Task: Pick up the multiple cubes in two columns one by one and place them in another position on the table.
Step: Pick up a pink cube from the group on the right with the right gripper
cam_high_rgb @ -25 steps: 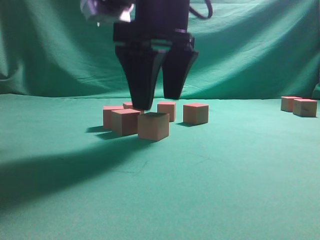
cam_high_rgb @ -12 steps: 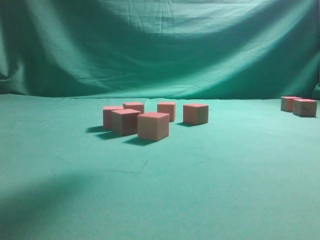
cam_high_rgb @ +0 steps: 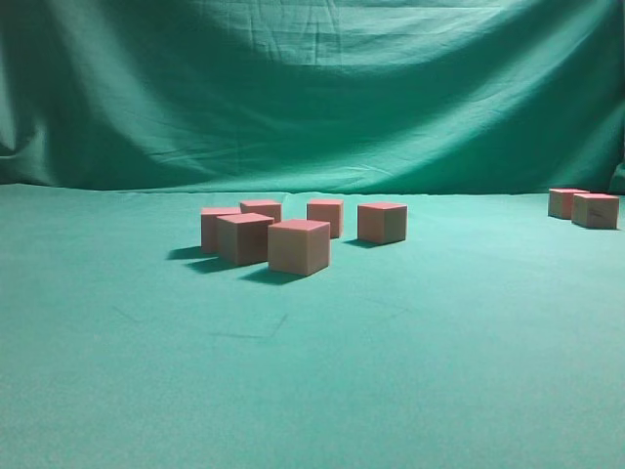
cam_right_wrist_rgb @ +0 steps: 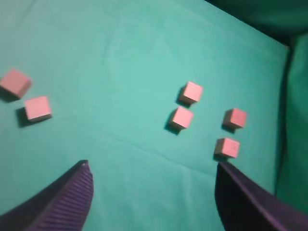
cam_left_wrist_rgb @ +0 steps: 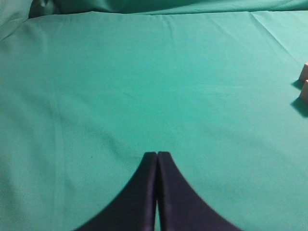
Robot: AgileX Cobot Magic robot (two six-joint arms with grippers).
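The cubes stand on the table, six near the middle, two far right. They look light, stiff, sharp-edged; better to pinch two flat sides. Left gripper is together, right gripper wide apart, empty.

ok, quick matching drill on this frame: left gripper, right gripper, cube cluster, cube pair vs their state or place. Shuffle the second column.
Things:
1. left gripper
2. right gripper
3. six-cube cluster
4. two-cube pair

States/places:
A. far right edge of the exterior view
B. jaws wide apart, nothing between
C. centre of the table
D. jaws pressed together, empty

Pairs: 1-D, 2-B, 3-C, 4-A
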